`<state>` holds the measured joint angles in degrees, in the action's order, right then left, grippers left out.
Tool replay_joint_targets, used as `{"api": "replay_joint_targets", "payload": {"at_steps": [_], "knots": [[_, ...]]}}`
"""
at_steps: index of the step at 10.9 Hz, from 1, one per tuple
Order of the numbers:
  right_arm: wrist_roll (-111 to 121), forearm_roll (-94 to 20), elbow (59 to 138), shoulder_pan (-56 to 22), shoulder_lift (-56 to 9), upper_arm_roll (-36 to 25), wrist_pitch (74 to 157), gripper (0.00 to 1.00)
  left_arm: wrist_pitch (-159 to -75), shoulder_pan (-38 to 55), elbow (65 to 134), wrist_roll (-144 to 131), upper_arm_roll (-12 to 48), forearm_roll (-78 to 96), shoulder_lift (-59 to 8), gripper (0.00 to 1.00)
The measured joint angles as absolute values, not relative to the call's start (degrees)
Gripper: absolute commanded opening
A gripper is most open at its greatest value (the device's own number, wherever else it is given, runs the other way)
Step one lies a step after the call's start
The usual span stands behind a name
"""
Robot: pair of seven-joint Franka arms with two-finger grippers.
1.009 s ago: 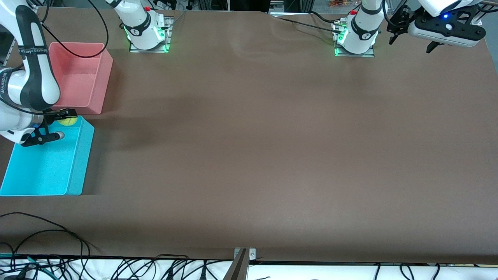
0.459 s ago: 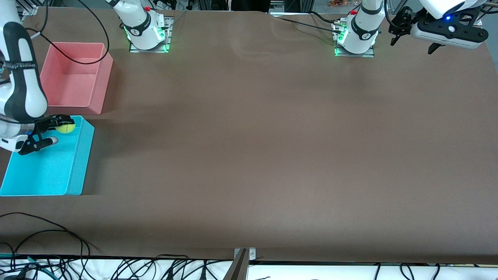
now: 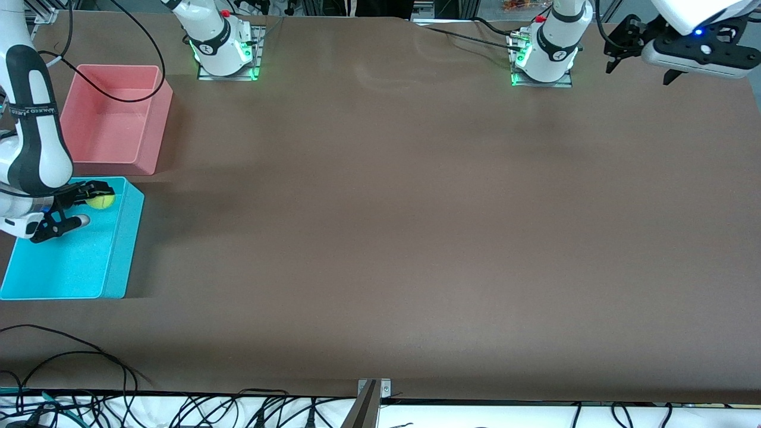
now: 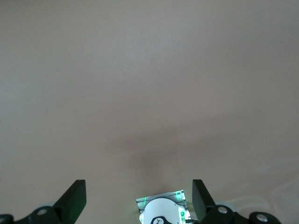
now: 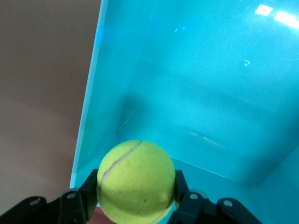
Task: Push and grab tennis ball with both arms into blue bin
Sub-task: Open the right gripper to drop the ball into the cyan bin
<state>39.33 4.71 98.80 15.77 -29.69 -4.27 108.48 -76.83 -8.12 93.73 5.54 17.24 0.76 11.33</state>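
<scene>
Nearest the front camera, the blue bin (image 3: 116,249) sits at the right arm's end of the table (image 3: 416,238), its open floor showing plain and bare in the right wrist view. Over the bin's farther end hangs the right end effector (image 3: 89,199), clamped on the tennis ball (image 3: 100,200); in the right wrist view its two fingers (image 5: 180,186) press the ball (image 5: 136,181) from either side, across its middle, with the bin's floor (image 5: 210,93) directly below. The ball looks light, felt-covered and a little springy, so a squeeze across the widest part should hold it without slipping, while a grip off centre would likely squirt it out. Dropped from here it may bounce, though the bin's walls look tall enough to keep it in. Judging by this, only the release is left.

Just farther off, the pink bin (image 3: 116,119) stands beside the blue one, right up against it. Farthest, the left arm waits: its left end effector (image 3: 639,50) hangs spread wide and empty over the left arm's end of the table, close to its own base (image 3: 544,59).
</scene>
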Motion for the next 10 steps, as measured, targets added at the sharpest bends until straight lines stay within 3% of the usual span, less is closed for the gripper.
{"api": "replay_joint_targets", "payload": {"at_steps": [7, 9, 10], "knots": [[40.4, 4.7, 98.8, 16.9, -32.7, -4.3, 108.6, 0.31, -76.8, -9.3, 93.0, 5.6, 16.8, 0.8, 10.8, 1.0], [41.0, 4.7, 98.8, 17.4, -33.3, -4.3, 108.8, 0.66, -76.8, -9.3, 93.0, 5.6, 16.8, 0.8, 10.8, 1.0], [41.0, 4.7, 98.8, 17.4, -33.4, -4.3, 108.9, 0.75, -76.8, -9.3, 93.0, 5.6, 16.8, 0.8, 10.8, 1.0]]}}
